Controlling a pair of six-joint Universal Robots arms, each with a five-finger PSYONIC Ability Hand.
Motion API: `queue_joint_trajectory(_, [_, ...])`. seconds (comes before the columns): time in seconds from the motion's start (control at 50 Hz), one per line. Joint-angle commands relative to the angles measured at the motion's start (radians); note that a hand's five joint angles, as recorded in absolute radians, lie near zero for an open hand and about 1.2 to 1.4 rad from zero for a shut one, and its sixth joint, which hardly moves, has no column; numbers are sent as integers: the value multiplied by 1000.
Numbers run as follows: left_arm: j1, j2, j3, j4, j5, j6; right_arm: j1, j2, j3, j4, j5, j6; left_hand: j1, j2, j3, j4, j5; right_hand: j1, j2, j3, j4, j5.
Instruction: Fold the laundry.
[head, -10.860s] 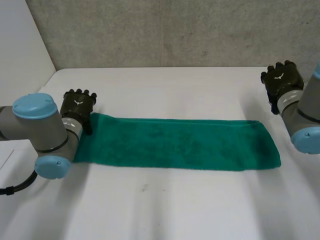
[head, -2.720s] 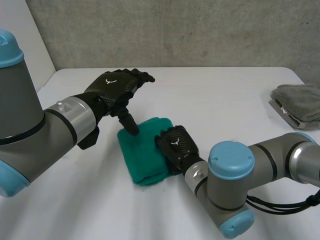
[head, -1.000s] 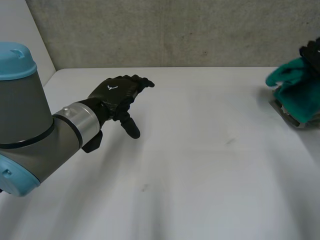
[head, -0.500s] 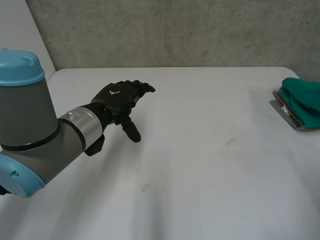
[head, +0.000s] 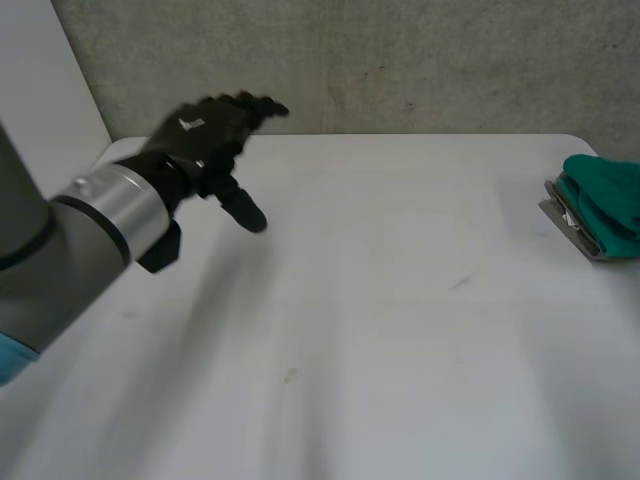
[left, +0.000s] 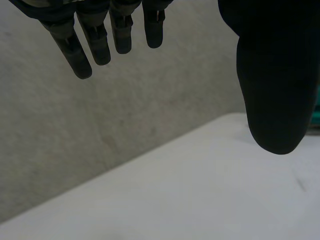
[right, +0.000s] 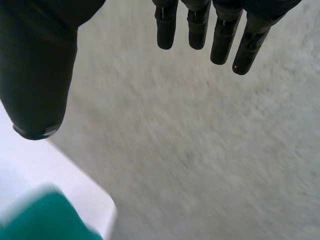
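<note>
Folded and set down, one green towel (head: 605, 197) lies on a folded grey cloth (head: 566, 222) at the right edge of the white table (head: 380, 330), with neither hand on it. The robot's left hand (head: 205, 135) hangs above the table's far left corner, well apart from the towel. Its fingers are stretched out, its thumb is spread wide, and it holds nothing. The right hand (right: 40, 75) is just as wide and just as empty in its own wrist view, moving fast and raised high, with the towel at the lower left of that view. The likeliest trouble sits at that edge. The grey cloth lies close to the brink and nothing presses on the bundle, so a brush from the right hand's fingers (right: 216, 37) could probably drag the top layer open or nudge the towel towards the drop. The soft pile may also relax by itself and let the fold slacken. How far the grey cloth and towel reach past the table's right edge cannot be told from the head view. On the other side, the left hand is raised close to the concrete wall (head: 400, 60) behind the table, and a careless swing there might strike it. The count is short: one towel, one grey cloth, one table, two hands, both open.
</note>
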Motion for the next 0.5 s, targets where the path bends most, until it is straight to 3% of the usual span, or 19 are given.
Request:
queue_joint_trajectory(0.02, [53, 83, -3, 4, -89, -11, 218, -155, 121, 20, 107, 232, 13, 0, -7, 2, -16, -28, -44, -40, -63, -71])
queue_joint_trajectory(0.14, [104, 103, -17, -2, -130, -7, 379, -204, 255, -11, 175, 254, 4, -8, -16, -7, -25, -28, -44, -40, -63, -71])
queue_joint_trajectory(0.26, [116, 101, -43, -2, -129, -6, 517, -195, 350, -87, 305, 234, -2, -14, -21, -13, -31, -28, -44, -40, -63, -71])
queue_joint_trajectory(0.5, [110, 84, -93, 39, -126, -11, 547, -202, 443, -184, 330, 220, -16, -29, -36, -27, -45, -28, -44, -40, -63, -71])
